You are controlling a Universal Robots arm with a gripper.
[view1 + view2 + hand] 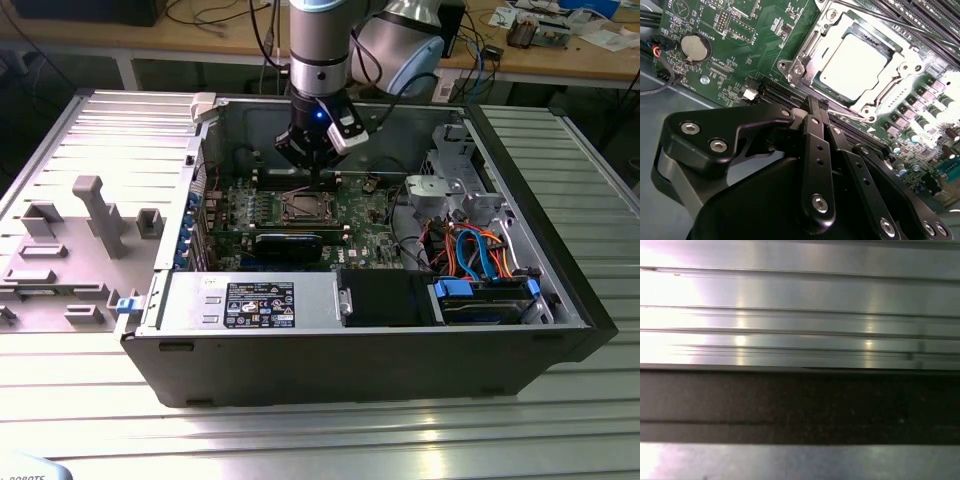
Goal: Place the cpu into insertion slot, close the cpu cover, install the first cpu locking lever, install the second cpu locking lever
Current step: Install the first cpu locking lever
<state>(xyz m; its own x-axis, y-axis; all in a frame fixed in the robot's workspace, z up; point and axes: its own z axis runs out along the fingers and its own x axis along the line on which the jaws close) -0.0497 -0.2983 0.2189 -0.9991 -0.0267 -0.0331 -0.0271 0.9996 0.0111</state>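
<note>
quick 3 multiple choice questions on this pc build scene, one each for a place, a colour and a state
1. Where is the cpu?
A. in the insertion slot
B. on the bench outside the case
C. on the power supply

2. What colour is the motherboard?
A. red
B. green
C. white

3. How is the cpu cover?
A. standing upright
B. taken off
C. lying flat around the chip

Answers:
1. A, the chip's silver top sits within the socket.
2. B, the board is green in the second wrist view.
3. C, its frame borders the chip.
</note>
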